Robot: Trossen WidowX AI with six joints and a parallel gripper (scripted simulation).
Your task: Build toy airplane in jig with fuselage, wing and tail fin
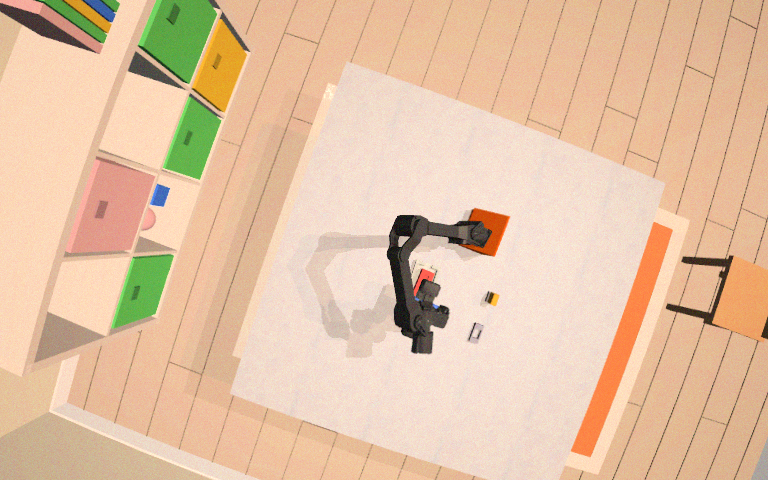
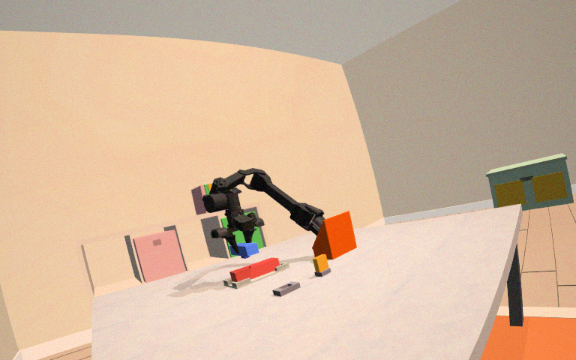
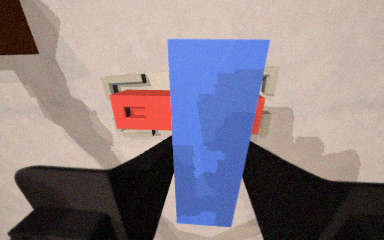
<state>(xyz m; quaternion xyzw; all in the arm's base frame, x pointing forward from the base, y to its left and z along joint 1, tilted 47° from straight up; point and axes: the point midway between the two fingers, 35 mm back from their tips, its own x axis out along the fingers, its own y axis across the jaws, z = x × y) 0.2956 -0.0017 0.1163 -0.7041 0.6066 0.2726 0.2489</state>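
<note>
My gripper [image 2: 242, 247] [image 3: 206, 139] is shut on the blue wing [image 2: 251, 249] [image 3: 215, 100] and holds it level in the air above the fuselage. In the wrist view the wing lies crosswise over the fuselage and hides its middle. A short tab shows under the wing in the exterior view. The red fuselage [image 1: 424, 277] [image 2: 265, 267] [image 3: 160, 117] lies lengthwise in the pale cradle [image 2: 240, 283] [image 3: 107, 82], with its tail socket uncovered. The yellow tail fin [image 1: 494, 298] [image 2: 320, 262] stands upright in a small dark holder [image 2: 323, 272].
A grey holder [image 2: 279, 292] with an open slot lies on the pale table [image 1: 509, 396] [image 2: 382, 305], near the tail fin's holder. A large orange block [image 1: 499, 226] [image 2: 341, 235] stands beside the arm's base. A dark brown surface [image 3: 15, 30] shows at the wrist view's upper left.
</note>
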